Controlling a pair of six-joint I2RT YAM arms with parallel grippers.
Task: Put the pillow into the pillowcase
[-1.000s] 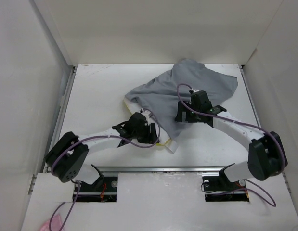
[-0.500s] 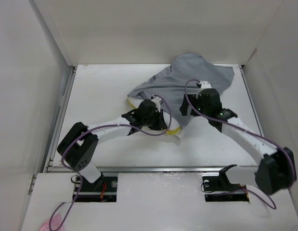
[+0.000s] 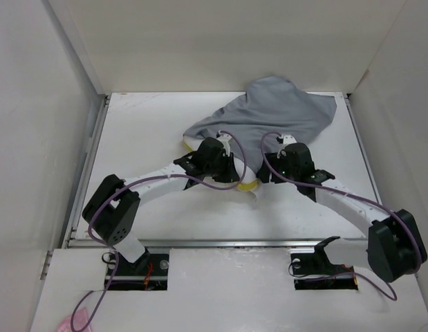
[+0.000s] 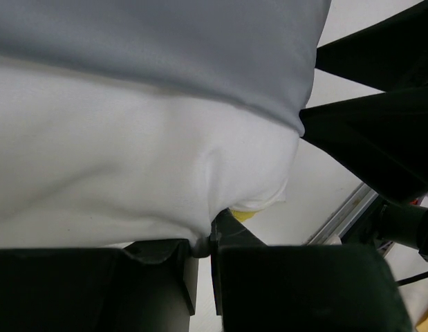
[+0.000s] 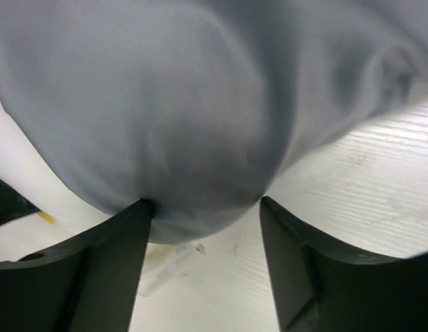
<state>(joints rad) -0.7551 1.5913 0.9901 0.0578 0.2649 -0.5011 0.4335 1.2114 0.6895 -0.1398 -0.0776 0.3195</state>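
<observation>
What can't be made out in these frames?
- Top view: how much of the pillow is inside the pillowcase; the grey cloth covers it.
- Right wrist view: whether the right gripper pinches the pillowcase or only straddles it; bulging cloth hides the pads.
- Left wrist view: how far the pillowcase's hem runs; the frame edges cut it off.

White table bears the grey pillowcase and pillow.

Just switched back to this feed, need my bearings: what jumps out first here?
The grey pillowcase sprawls across the table toward its far edge, covering most of the white pillow. The left gripper is pinched shut on the pillow's exposed edge, while the right gripper straddles a bulge of grey cloth, jaws open.
</observation>
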